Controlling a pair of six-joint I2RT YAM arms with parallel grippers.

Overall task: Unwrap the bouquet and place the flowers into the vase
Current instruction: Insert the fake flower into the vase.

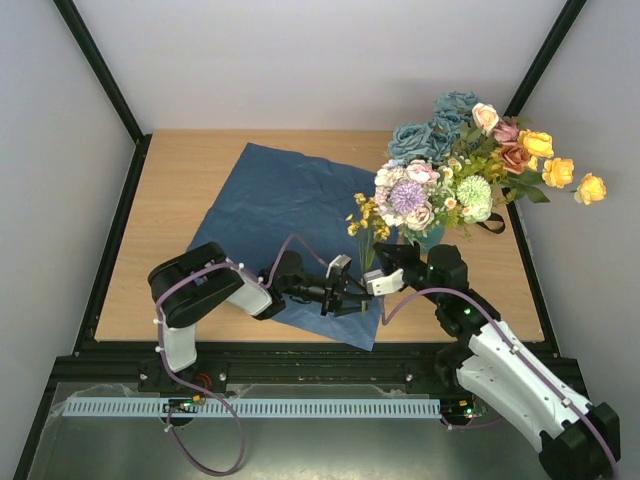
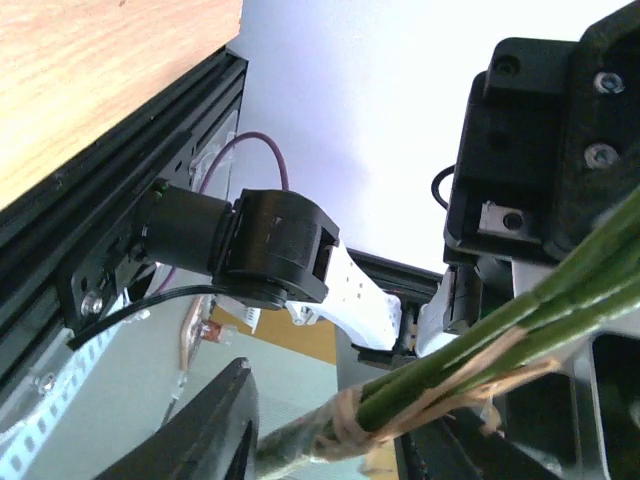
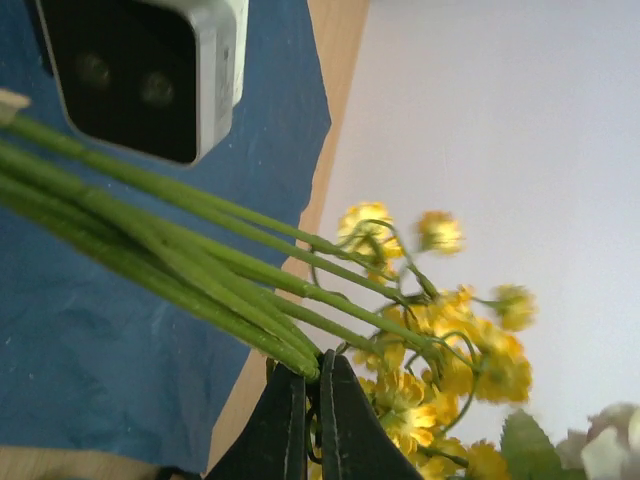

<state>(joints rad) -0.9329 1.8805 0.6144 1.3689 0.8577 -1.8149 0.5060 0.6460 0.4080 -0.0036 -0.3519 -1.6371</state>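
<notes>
I am pinching the yellow sprig (image 3: 230, 270) with my right gripper (image 3: 312, 365), fingers pressed together on the thin green stems just below the blooms. The blooms are fanning out above my fingertips. My left gripper (image 1: 348, 290) is sitting at the lower end of the same stems, close to the tan tie (image 2: 345, 420). Its jaws are standing either side of them, but I cannot tell whether they are gripping yet.

I am judging this to be a handover or regrip before the sprig goes in. To do it well, I want one gripper clamped firmly before the other lets go. I also want the stems kept bundled and pointing down, and the cut ends aimed into the vase (image 1: 432, 238), which is standing just beyond and to the right of my right fingers. The big bunch (image 1: 470, 160) is already crowding its mouth, so I should be easing in at a gap.

Counting: one vase, one bunch in it, one yellow sprig, one tie, one blue paper (image 1: 270, 200) under my left arm, and one black ribbon (image 1: 492, 224) beside the vase.
</notes>
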